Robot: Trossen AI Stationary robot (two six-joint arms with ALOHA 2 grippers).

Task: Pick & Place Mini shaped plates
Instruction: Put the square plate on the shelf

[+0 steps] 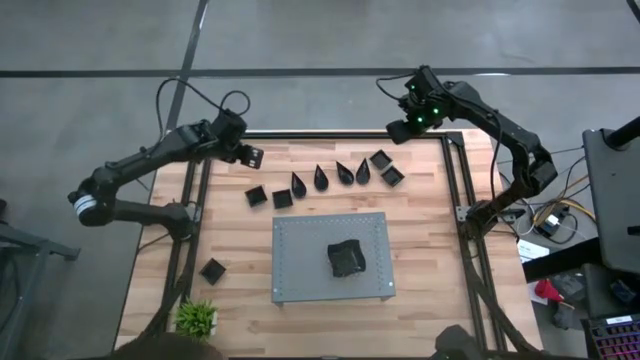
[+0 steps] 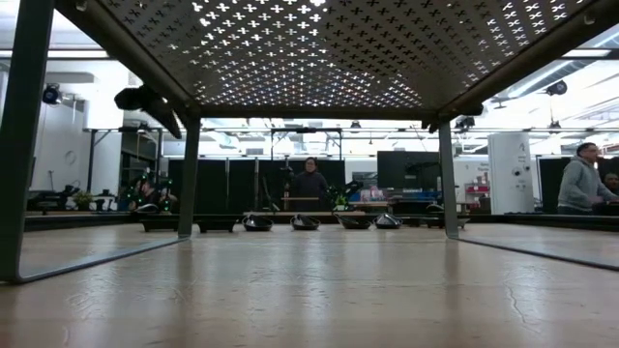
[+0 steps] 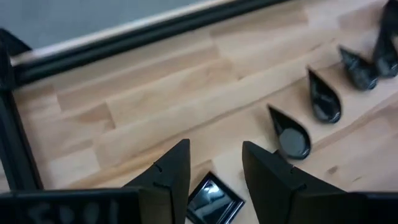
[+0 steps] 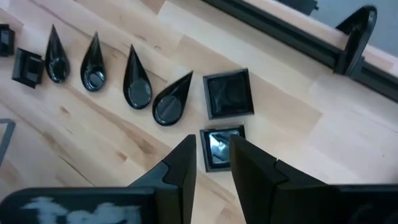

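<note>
Left fingers: the left gripper (image 3: 214, 168) hangs over the far-left part of the pale wooden worktop (image 1: 420, 240), parted, nothing between them; a glossy black square mini plate (image 3: 212, 199) lies on the wood just below the gap.

Right fingers: the right gripper (image 4: 211, 155) hovers at the far-right end of the row, narrowly parted and empty, above a shiny black square mini plate (image 4: 221, 148); a second square plate (image 4: 228, 94) sits just beside it.

Task things: black teardrop-shaped mini plates (image 1: 321, 178) and square ones lie in a curved row along the far side of the worktop; one lone square plate (image 1: 212, 270) lies well apart near the small green plant (image 1: 197, 318); a dark clump of plates (image 1: 347, 258), count unclear, rests on the large grey perforated rectangular board (image 1: 300, 270).

Step in hand (judgement): each arm looks set to descend on the square plate beneath it.

Doing it well: centre the gap over the plate, line the fingers up with two opposite raised rims, lower straight, and close only once both tips straddle the walls. On the right, keep clear of the neighbouring square plate and the nearest teardrop tip.

High view only: both arms in full, the board's whole top.

Wrist views only: finger spacing and each target's gloss.

Low view only: the board's underside and people in the room behind.
</note>
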